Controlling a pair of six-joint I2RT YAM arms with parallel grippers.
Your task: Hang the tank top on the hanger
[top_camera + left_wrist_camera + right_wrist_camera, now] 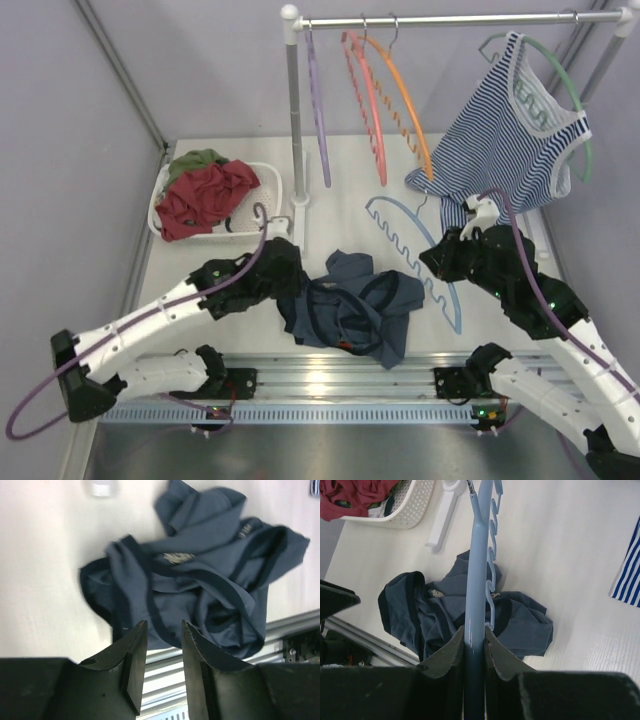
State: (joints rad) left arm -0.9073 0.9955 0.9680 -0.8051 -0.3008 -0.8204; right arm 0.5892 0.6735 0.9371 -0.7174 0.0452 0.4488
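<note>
The dark navy tank top [350,305] lies crumpled on the table near the front edge. It also shows in the left wrist view [200,580] and the right wrist view [420,615]. The light-blue hanger [400,235] is to its right, with the wavy bar towards the tank top. My right gripper [435,262] is shut on the hanger's arm [479,555] and holds it over the tank top's right side; in its own view the gripper [475,632] clamps the bar. My left gripper [295,275] is open and empty at the tank top's left edge, jaws apart [163,625].
A white basket [268,180] with a red garment [205,195] stands at the back left. A rack pole [294,120] carries purple [318,100], red [368,110] and orange [405,100] hangers, and a green hanger [578,110] with a striped tank top [505,140].
</note>
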